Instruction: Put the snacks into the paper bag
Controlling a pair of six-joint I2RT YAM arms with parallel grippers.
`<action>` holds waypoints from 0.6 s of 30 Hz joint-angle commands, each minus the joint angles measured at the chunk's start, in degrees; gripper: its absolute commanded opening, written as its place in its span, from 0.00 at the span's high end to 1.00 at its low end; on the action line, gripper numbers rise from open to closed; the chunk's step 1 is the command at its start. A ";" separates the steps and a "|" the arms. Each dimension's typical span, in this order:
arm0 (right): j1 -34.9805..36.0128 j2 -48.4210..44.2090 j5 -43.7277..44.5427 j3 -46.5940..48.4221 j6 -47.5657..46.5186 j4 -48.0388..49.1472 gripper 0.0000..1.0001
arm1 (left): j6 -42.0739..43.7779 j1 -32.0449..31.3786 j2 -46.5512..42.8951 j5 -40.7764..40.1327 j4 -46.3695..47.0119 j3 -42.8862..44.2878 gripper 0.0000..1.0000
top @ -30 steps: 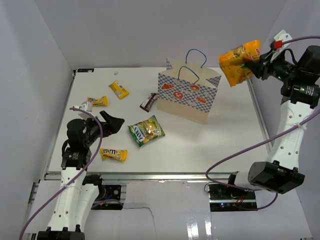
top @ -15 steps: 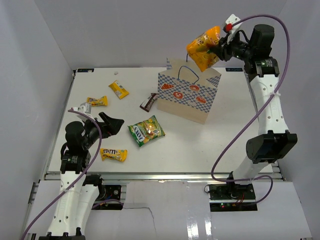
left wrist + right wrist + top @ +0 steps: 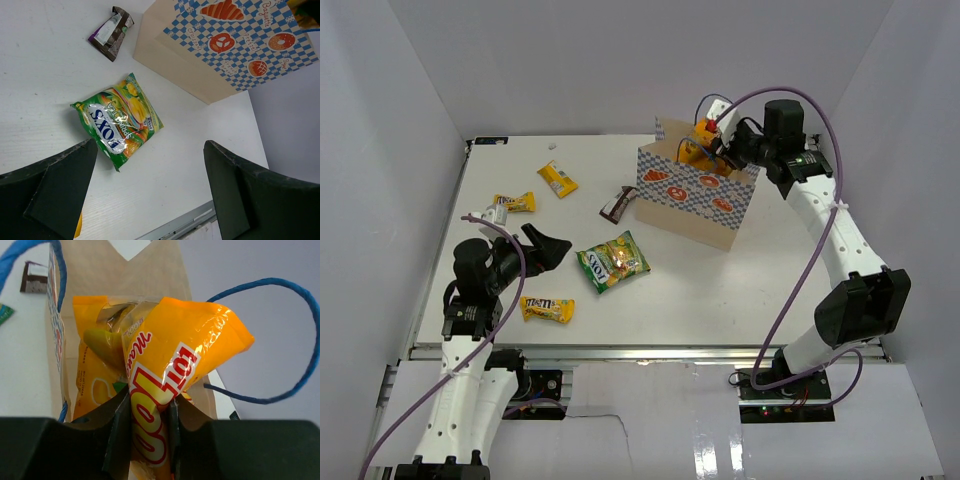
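Clamping orange-yellow pouch (image 3: pixel 172 357): right end effector (image 3: pixel 148 410) above paper bag (image 3: pixel 688 208).

Paper bag (image 3: pixel 690 190): tan, blue-white checkered band, orange-red round pictures. Cord handles (image 3: pixel 272 280): blue. Pouch (image 3: pixel 170 365): orange-yellow, red lettering edged white. Snack bag (image 3: pixel 117 120): green and yellow, dark blue lettering edged white. Bar wrapper (image 3: pixel 111 32): dark brown, purple-silver end. Candy packs (image 3: pixel 557 179): yellow. Worktop (image 3: pixel 780 270): white.
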 commanded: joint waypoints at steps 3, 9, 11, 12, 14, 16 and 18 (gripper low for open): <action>0.88 -4.72 5.13 -1.45 -9.15 6.38 0.69 | 0.06 0.29 0.32 3.11 2.21 0.13 0.02; 0.96 -4.72 5.13 0.03 -8.03 3.75 0.34 | -3.80 0.29 5.31 4.78 5.55 -0.84 0.02; 1.05 -4.46 4.87 1.44 -6.88 2.69 0.30 | -4.86 -0.06 7.17 4.96 5.81 -0.75 0.02; 1.05 -4.28 4.78 2.31 -6.35 1.99 0.29 | -5.30 -0.41 7.96 4.53 5.82 -0.49 0.02; 0.96 -3.93 4.78 5.12 -4.42 0.05 0.28 | -5.74 -2.07 9.81 3.04 5.82 -0.31 0.02; 0.88 -3.93 5.21 7.59 -2.58 -1.79 0.28 | -6.18 -4.00 10.95 0.05 5.82 0.30 0.02; 0.88 -4.54 7.14 8.12 -1.34 -2.32 0.26 | -6.18 -8.48 14.02 -2.50 5.55 0.92 0.02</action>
